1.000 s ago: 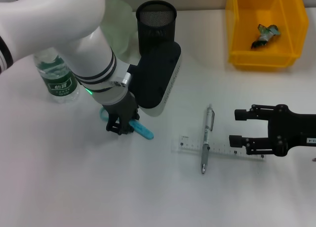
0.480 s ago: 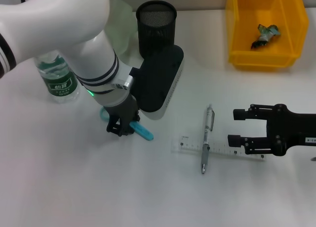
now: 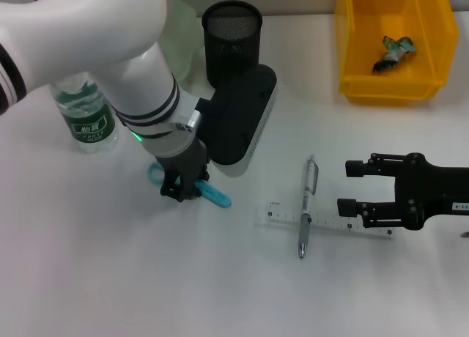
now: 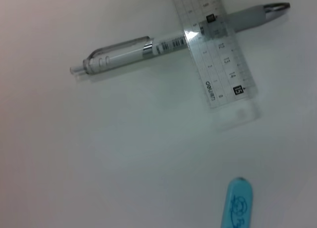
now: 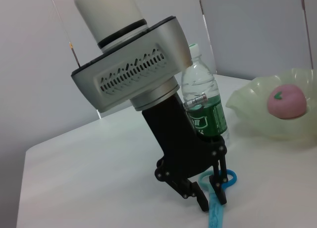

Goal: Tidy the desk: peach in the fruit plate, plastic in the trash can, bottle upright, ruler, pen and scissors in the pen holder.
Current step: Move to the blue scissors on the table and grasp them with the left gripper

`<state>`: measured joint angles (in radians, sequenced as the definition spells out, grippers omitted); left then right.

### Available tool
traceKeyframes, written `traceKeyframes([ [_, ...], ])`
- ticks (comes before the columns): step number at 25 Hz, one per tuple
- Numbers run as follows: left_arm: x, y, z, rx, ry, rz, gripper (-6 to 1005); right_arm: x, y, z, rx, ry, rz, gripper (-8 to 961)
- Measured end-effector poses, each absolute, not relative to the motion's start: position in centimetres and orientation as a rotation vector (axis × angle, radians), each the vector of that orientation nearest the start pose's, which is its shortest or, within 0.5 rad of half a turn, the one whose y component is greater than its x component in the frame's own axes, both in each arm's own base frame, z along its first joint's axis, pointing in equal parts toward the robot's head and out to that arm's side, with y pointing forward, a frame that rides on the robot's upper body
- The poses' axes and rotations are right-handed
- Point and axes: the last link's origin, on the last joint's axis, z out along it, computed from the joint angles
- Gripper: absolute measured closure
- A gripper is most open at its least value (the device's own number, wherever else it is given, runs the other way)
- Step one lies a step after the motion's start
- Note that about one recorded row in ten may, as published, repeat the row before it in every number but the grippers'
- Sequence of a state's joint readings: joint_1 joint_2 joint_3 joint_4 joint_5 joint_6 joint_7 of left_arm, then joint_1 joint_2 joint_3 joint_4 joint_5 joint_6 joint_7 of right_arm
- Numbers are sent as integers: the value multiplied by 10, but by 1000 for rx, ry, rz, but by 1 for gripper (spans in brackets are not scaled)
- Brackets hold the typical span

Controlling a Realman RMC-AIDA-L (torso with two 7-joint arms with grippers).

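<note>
Blue scissors [image 3: 215,197] lie on the white desk with my left gripper [image 3: 183,189] lowered over them and shut on them near the handles. The right wrist view shows that left gripper [image 5: 210,194] straddling the scissors [image 5: 216,211]. Right of them the pen [image 3: 306,218] lies crossed by the clear ruler [image 3: 326,222]. My right gripper [image 3: 352,187] hovers open just right of the ruler. The bottle [image 3: 86,116] stands upright. A peach [image 5: 286,101] sits in the green fruit plate [image 5: 257,120]. Crumpled plastic [image 3: 393,49] is in the yellow trash can [image 3: 352,58].
The black mesh pen holder [image 3: 231,31] stands at the back, partly behind my left wrist. In the left wrist view the pen [image 4: 148,48], the ruler [image 4: 220,59] and the scissors' tip [image 4: 237,204] show.
My left arm has barely moved, and the scissors lie about where they were. The right gripper has barely moved.
</note>
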<state>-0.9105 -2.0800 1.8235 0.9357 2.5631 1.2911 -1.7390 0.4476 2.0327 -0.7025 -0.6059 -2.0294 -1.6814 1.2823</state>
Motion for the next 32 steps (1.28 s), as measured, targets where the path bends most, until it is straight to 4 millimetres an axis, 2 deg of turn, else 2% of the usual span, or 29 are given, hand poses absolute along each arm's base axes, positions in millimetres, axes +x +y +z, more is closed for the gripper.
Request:
traceKeyframes([
  [19, -144, 369, -96, -2864, 720, 1037, 760, 289, 291, 6, -2828, 602, 697, 204],
  [32, -145, 366, -100, -2857, 744, 1068, 683, 289, 291, 5, -2826, 612, 703, 204],
])
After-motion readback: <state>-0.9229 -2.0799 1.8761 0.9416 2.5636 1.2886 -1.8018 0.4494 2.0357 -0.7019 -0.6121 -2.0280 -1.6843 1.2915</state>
